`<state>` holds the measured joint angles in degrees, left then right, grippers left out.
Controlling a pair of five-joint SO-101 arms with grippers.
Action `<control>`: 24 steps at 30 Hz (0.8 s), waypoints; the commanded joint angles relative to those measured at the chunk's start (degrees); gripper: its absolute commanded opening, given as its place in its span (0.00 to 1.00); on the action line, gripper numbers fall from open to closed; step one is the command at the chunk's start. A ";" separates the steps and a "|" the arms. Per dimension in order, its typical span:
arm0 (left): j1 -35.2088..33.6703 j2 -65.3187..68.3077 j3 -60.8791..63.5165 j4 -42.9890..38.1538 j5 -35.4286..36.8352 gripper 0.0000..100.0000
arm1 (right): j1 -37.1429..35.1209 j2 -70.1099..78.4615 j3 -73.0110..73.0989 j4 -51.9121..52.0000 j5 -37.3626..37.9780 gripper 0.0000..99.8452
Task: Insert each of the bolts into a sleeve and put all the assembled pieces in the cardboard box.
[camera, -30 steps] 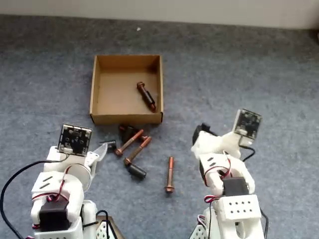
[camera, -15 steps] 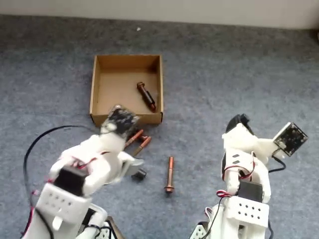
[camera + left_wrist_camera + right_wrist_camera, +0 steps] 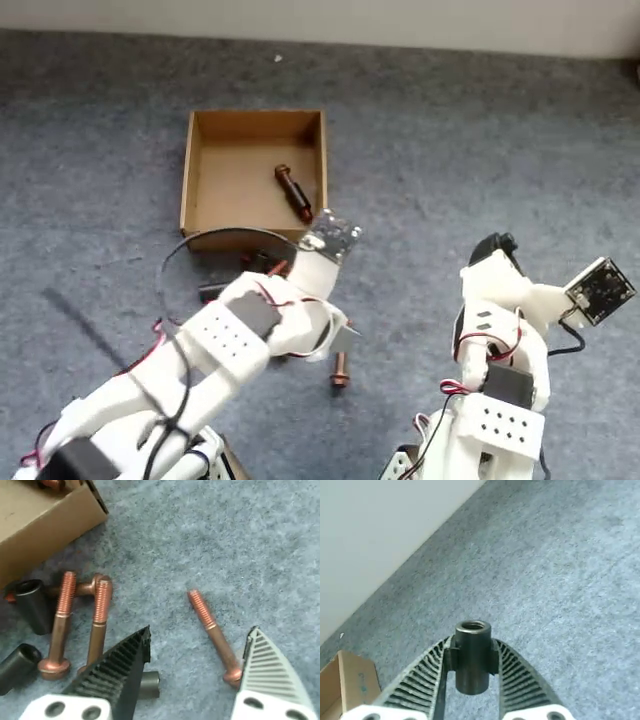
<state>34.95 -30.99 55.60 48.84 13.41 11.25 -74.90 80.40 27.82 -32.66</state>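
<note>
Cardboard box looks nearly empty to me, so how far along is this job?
Early on. Done: one assembled piece lies in the cardboard box. In hand: the right end effector is shut on a black sleeve, and the left end effector hangs open over a lone bolt. Left: that bolt, plus more loose bolts and sleeves beside the box, all unassembled.

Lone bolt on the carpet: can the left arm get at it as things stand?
Probably yes. The left gripper hangs open over the lone bolt, which lies between the jaws with nothing in the way. The other bolts lie off to one side.
</note>
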 commanded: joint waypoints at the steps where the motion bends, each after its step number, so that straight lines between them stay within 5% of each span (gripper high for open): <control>1: 3.65 6.11 -3.12 -6.33 0.53 0.31 | 0.75 -1.54 -0.66 -1.45 -0.62 0.01; 10: 4.44 24.22 -14.55 -8.09 -1.32 0.30 | 0.75 -1.54 -0.66 -1.36 -0.62 0.01; 16: 3.82 34.24 -21.32 -7.91 -8.70 0.10 | 0.75 -1.54 -0.66 -1.36 -0.62 0.01; 24: -1.80 34.95 -22.81 2.81 -11.87 0.06 | 0.57 -1.54 -0.66 -1.36 -0.62 0.01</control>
<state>37.14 4.35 34.77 46.20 2.33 11.43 -74.90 80.40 27.82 -32.66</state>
